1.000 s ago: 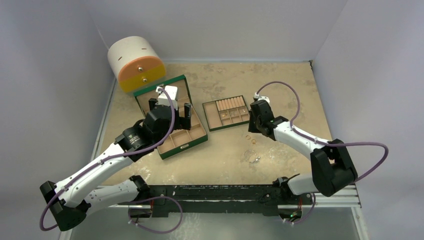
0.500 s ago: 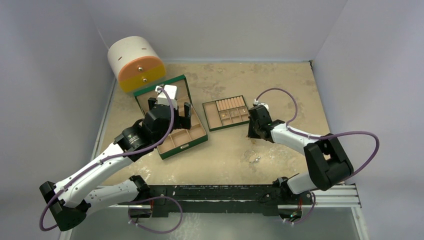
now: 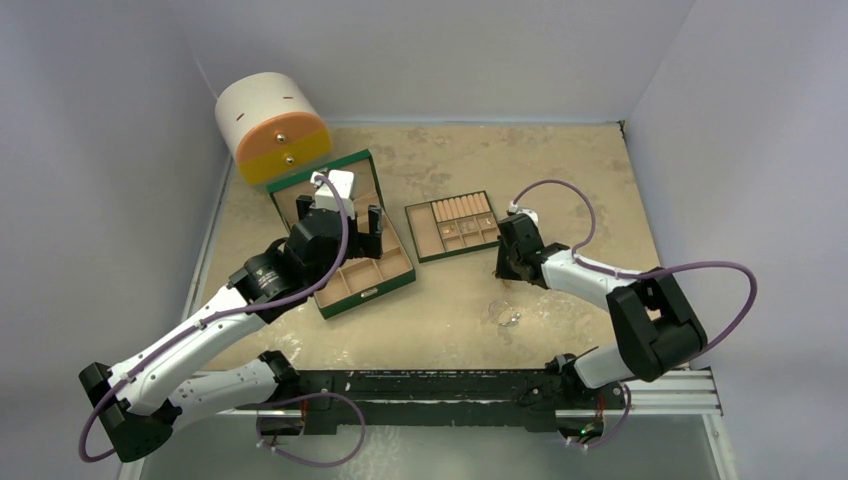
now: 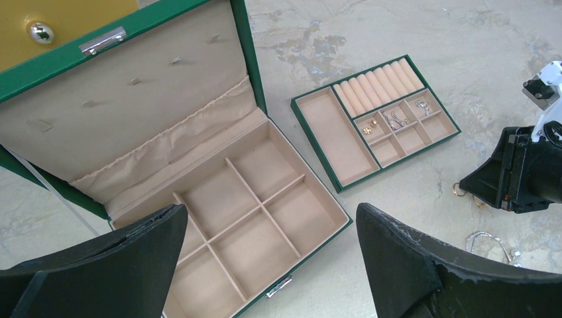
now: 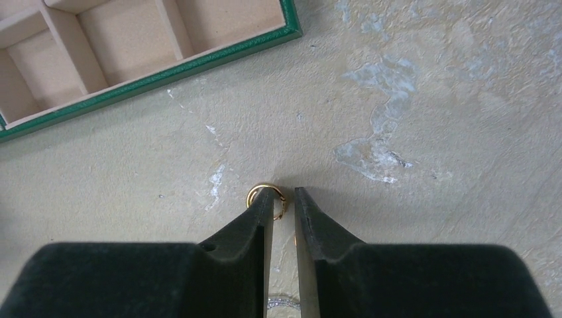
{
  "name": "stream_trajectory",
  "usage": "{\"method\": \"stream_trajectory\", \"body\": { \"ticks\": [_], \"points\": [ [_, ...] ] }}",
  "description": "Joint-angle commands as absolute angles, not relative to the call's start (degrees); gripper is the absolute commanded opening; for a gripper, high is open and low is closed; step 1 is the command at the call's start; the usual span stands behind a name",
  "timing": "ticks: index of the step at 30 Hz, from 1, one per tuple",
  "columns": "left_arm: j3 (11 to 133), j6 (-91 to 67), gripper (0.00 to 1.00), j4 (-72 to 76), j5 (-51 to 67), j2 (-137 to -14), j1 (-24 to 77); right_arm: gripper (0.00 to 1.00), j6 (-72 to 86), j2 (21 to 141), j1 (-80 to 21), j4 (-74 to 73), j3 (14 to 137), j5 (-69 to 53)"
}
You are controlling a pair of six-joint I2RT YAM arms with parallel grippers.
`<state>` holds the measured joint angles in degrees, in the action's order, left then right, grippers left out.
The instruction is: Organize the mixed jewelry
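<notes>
My right gripper is low over the tabletop, its jaws a narrow gap apart. Its left fingertip sits on a small gold ring, and the ring's right edge shows in the gap; nothing is clamped. Behind the fingers lies a silvery sparkling piece. In the left wrist view, gold rings lie beside the right gripper, with the thin silvery hoop nearer. My left gripper hangs wide open above the green box, holding nothing. In the top view the hoop lies below the right gripper.
The small green tray holds several earrings in its little compartments, and its corner is just beyond the right gripper. The open green box is under the left arm. The round white-and-orange case stands at the back left.
The right arm has folded inward and its gripper has come down over the gold rings, which it now hides in the top view. The left arm has not moved.
</notes>
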<state>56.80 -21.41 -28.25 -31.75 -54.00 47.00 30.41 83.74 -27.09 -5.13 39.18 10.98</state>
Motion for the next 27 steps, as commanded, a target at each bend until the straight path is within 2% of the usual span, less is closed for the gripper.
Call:
{"method": "stream_trajectory", "body": {
  "ticks": [1, 16, 20, 27],
  "points": [
    [59.19, -21.01, 0.99, -26.8, -32.06, -53.09, 46.93, 0.2, 31.45, 83.32, -27.78, -4.49, 37.63, 11.98],
    [59.22, -21.01, 0.99, -26.8, -31.99, -52.95, 46.88, 0.1, 32.51, 84.9, -32.21, -7.82, 39.44, 17.66],
    [59.19, -21.01, 0.99, -26.79, -31.97, -52.83, 46.89, 0.01, 32.89, 86.01, -33.8, -8.86, 40.49, 19.4],
    [59.21, -21.03, 0.99, -26.77, -31.9, -52.73, 46.88, 0.0, 33.5, 85.36, -35.47, -9.49, 41.47, 19.96]
  ]
}}
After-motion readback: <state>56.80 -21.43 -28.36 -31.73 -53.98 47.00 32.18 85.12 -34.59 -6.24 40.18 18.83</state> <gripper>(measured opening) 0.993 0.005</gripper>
